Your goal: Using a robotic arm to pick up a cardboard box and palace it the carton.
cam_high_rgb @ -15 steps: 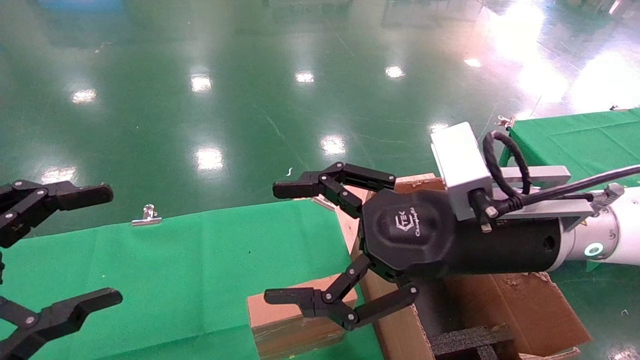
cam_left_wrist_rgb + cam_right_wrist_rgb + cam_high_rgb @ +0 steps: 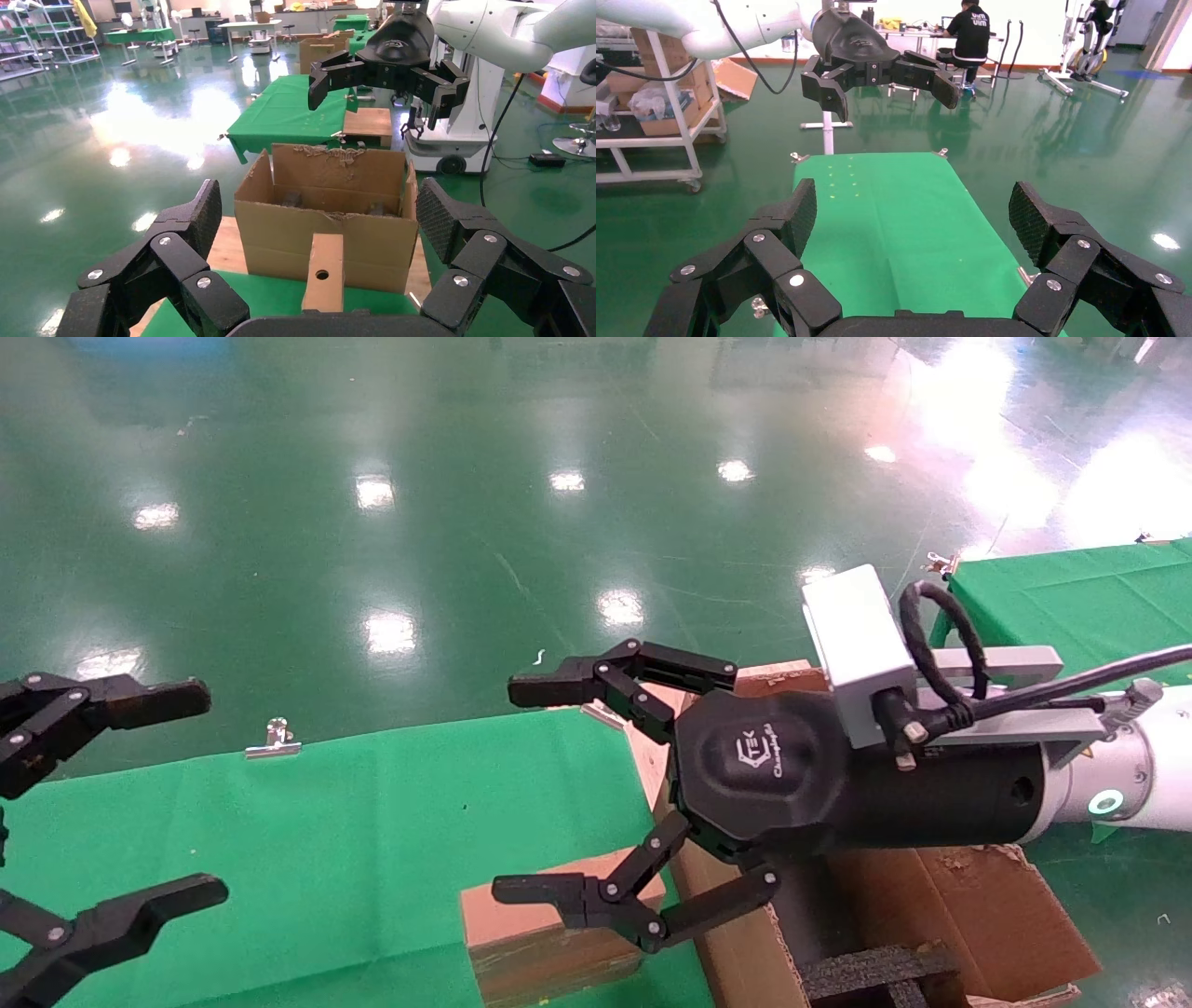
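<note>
Cardboard box (image 2: 549, 929) (partly hidden) sits beneath right gripper's (image 2: 545, 794) spread fingers (image 2: 549, 689).

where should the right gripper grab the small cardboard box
Grip the cardboard box across its two broad faces near the top edge, coming from above. It stands on edge beside the carton, thin enough for the open right gripper, hovering above it, to span.

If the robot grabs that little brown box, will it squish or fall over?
Probably no squishing: the cardboard box looks closed and flat-sided, so it should feel stiff, and likely light. It might tip, though. In the left wrist view it stands tall and narrow on the green table. The right gripper hangs open above it, not touching yet.
</note>
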Available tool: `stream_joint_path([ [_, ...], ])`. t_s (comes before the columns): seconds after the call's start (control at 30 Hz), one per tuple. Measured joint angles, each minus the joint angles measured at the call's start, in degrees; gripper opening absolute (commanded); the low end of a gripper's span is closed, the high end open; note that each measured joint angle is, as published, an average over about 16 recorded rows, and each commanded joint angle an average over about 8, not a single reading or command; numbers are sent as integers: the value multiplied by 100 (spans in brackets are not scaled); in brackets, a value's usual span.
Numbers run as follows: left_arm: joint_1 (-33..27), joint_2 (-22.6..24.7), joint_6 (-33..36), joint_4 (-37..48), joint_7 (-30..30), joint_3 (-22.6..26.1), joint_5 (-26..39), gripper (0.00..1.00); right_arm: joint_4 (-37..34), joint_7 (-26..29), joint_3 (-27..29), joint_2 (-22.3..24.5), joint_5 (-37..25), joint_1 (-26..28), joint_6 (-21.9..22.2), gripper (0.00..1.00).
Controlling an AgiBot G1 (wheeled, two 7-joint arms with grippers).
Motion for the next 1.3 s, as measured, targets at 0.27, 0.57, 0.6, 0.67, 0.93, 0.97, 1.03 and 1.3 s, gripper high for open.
stream_joint_path([
  [0.27, 0, 0, 0, 0, 0, 0, 0, 0, -2, 0, 0, 0, -1, 0, 1, 100],
  [0.57, 0, 0, 0, 0, 0, 0, 0, 0, -78, 29, -164, -42, -307, 135, -65, 100],
  [0.6, 0, 0, 0, 0, 0, 0, 0, 0, -105, 39, -212, -61, -389, 180, -89, 100],
  [0.67, 0, 0, 0, 0, 0, 0, 0, 0, -168, 59, -327, -105, -581, 288, -143, 100],
  [0.93, 0, 0, 0, 0, 0, 0, 0, 0, -537, 103, -1048, -384, -1621, 943, -387, 100],
  [0.97, 0, 0, 0, 0, 0, 0, 0, 0, -591, 103, -1155, -426, -1754, 1034, -412, 100],
  [1.03, 0, 0, 0, 0, 0, 0, 0, 0, -703, 90, -1365, -516, -2001, 1212, -446, 100],
  [1.3, 0, 0, 0, 0, 0, 0, 0, 0, -1126, -101, -2126, -889, -2804, 1797, -451, 100],
])
